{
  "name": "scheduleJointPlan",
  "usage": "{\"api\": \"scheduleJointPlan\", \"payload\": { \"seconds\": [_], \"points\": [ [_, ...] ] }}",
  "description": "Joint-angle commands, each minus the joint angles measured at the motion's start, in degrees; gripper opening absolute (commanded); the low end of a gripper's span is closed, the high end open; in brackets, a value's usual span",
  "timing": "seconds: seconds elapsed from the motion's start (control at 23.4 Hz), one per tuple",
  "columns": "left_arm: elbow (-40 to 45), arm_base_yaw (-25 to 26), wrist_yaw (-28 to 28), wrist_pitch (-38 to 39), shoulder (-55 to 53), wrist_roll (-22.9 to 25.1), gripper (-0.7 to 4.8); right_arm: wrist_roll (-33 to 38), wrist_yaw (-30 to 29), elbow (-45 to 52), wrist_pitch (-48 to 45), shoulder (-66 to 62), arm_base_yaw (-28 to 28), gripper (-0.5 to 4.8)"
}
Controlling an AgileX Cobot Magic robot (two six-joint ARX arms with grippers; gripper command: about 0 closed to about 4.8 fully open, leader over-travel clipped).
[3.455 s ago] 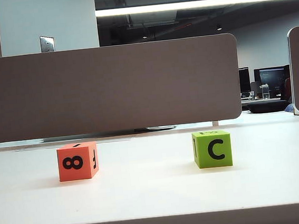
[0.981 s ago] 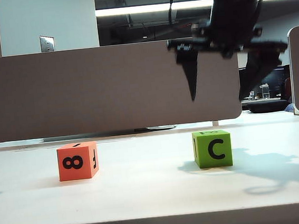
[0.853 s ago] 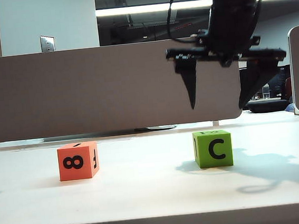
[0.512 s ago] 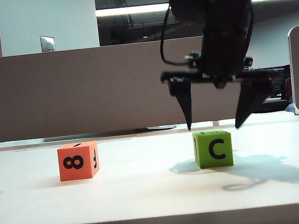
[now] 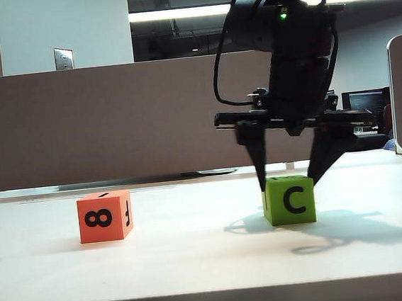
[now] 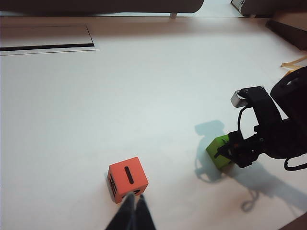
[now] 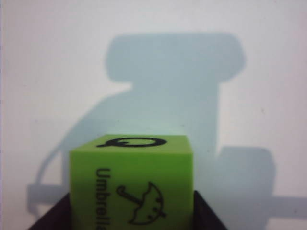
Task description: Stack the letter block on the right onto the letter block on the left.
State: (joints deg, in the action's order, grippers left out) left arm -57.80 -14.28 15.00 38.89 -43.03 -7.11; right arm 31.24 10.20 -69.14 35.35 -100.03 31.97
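green block (image 5: 289,199): matte cube, right on white table (image 5: 198,264) | my right gripper (image 5: 287,182) astride its top, fingers apart | orange block (image 5: 105,216) far left | my left gripper (image 6: 133,215) pinched together high above the table

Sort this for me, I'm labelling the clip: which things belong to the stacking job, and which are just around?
Job:
green block, with the right pincer astride it, jaws open
orange block, the target
left pincer, shut high above the table

Just around:
grey partition
monitor far behind
white table
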Motion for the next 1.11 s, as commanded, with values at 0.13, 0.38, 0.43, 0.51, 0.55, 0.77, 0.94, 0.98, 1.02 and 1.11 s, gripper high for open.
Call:
{"api": "scheduleJointPlan", "payload": {
  "seconds": [0.13,0.38,0.43,0.51,0.55,0.77,0.94,0.98,1.02,1.11],
  "points": [
    [-0.2,0.0,0.3,-1.8,0.2,0.3,-0.06,0.3,0.0,-0.3,-0.8,0.2,0.0,2.81],
    [-0.2,0.0,0.3,-1.8,0.2,0.3,-0.06,0.2,0.0,-0.3,-0.7,0.1,0.0,2.68],
    [-0.2,0.0,0.2,-1.8,0.2,0.3,-0.06,0.2,0.0,-0.3,-0.7,0.1,0.0,2.67],
    [-0.2,0.0,0.3,-1.8,0.2,0.3,-0.06,0.2,0.0,-0.3,-0.7,0.1,0.0,2.63],
    [-0.2,0.0,0.2,-1.8,0.2,0.3,-0.06,0.1,0.0,-0.3,-0.7,0.0,0.0,2.63],
    [-0.3,0.0,0.2,-1.8,0.2,1.1,-0.06,0.0,0.0,-0.3,-1.3,-0.8,0.0,2.28],
    [-0.2,0.0,0.2,-1.8,0.2,1.1,-0.06,-1.7,-2.2,-2.4,-1.4,-0.7,0.0,2.28],
    [-0.2,0.0,0.3,-1.8,0.2,1.1,-0.06,-1.7,-3.2,-3.5,-1.1,-0.7,0.0,2.28],
    [-0.2,0.0,0.2,-1.8,0.2,1.1,-0.06,-1.8,-4.7,-4.7,-0.9,-0.7,0.0,2.28],
    [-0.2,0.0,0.2,-2.0,0.2,1.1,-0.06,-2.5,-8.3,-6.8,-1.0,-0.7,0.0,2.28]
  ]
}}
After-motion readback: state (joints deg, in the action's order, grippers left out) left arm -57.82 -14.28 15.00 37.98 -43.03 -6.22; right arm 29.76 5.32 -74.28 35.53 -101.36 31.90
